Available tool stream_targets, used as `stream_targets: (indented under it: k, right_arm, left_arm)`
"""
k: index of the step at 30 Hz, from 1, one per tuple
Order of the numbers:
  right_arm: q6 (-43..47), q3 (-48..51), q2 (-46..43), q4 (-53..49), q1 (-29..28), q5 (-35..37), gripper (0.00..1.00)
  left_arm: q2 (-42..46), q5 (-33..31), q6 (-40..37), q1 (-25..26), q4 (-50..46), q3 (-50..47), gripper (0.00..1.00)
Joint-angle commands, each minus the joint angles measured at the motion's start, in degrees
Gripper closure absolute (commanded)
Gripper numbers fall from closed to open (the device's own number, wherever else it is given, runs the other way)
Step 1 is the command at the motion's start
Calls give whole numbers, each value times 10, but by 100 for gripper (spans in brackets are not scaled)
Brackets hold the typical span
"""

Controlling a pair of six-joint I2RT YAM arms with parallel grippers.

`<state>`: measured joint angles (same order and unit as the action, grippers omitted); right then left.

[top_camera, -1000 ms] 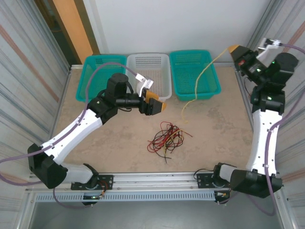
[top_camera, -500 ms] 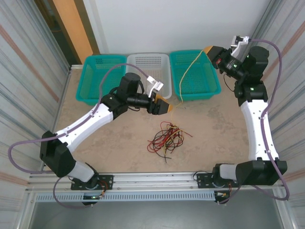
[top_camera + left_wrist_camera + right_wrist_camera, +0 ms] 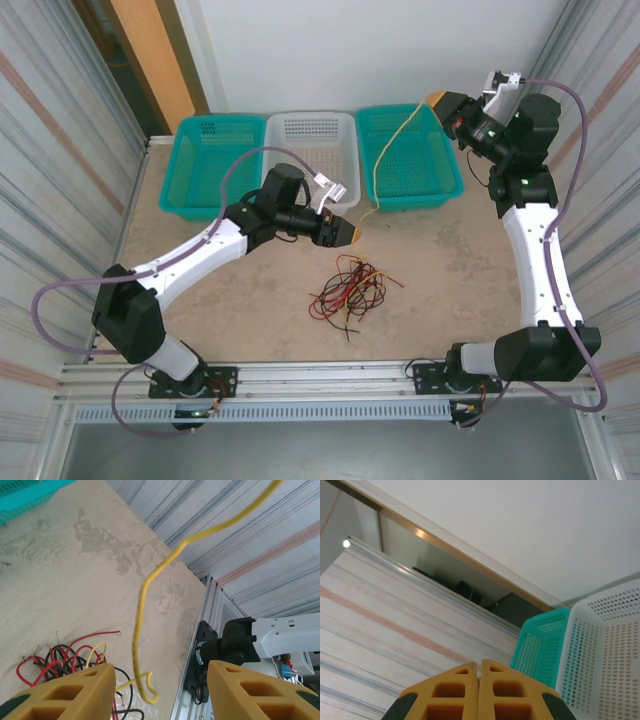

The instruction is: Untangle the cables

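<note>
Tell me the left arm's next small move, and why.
Probably close the left gripper on the yellow cable. In the left wrist view the cable's loose lower end hangs in the gap between its open fingers. The top view shows the right gripper, shut, holding the cable's upper end above the right teal basket, so a second grip looks like the natural step.

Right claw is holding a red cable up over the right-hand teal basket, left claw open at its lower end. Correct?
Not quite: the cable is yellow, not red. The top external view shows the right claw holding the yellow cable up over the right-hand teal basket. The left claw is open at its lower end, as the left wrist view shows.
</note>
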<state>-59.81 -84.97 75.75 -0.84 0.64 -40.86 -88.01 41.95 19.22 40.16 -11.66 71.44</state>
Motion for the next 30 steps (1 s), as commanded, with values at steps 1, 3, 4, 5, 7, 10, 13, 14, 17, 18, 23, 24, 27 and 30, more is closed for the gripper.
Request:
stream_targets:
  k: [1, 3, 4, 5, 7, 10, 13, 14, 17, 18, 23, 24, 27, 30]
  right_arm:
    - [-15, -23, 2, 27, -4, -6, 100]
    - [-18, -21, 2, 31, -4, -7, 100]
    - [-19, -21, 2, 33, -4, -7, 100]
    - [-21, -21, 2, 35, -4, -8, 100]
    - [-21, -21, 2, 36, -4, -8, 100]
    - [-22, -22, 3, 37, -4, -11, 100]
    - [-23, -22, 3, 39, -4, -12, 100]
    - [-25, -22, 3, 41, -4, -13, 100]
    - [-27, -22, 4, 46, -4, -14, 100]
    - [-25, -23, 4, 46, -4, -14, 100]
    - [-2, -37, 4, 11, 15, -19, 100]
    - [2, -41, 4, 3, 26, -23, 100]
    - [25, -75, 16, -46, 69, -66, 100]
    - [45, -104, 27, -95, 134, -111, 100]
  left_arm:
    - [-4, 16, 16, 2, 31, -8, 44]
    - [-6, 18, 20, 2, 40, -10, 41]
    - [-7, 18, 22, 2, 45, -11, 41]
    - [-8, 19, 24, 2, 47, -11, 41]
    - [-12, 21, 29, 2, 53, -12, 44]
    - [-19, 19, 39, 2, 56, -11, 54]
    - [-24, 19, 46, 2, 58, -15, 56]
    - [-24, 23, 50, 3, 64, -18, 56]
    - [-22, 33, 56, 2, 82, -27, 64]
    - [-21, 33, 52, 2, 76, -26, 73]
    - [0, -35, -13, 0, -27, -8, 100]
    - [9, -52, -32, 0, -51, -8, 100]
    - [36, -88, -90, 4, -127, -10, 100]
    - [62, -142, -133, 11, -204, -18, 100]
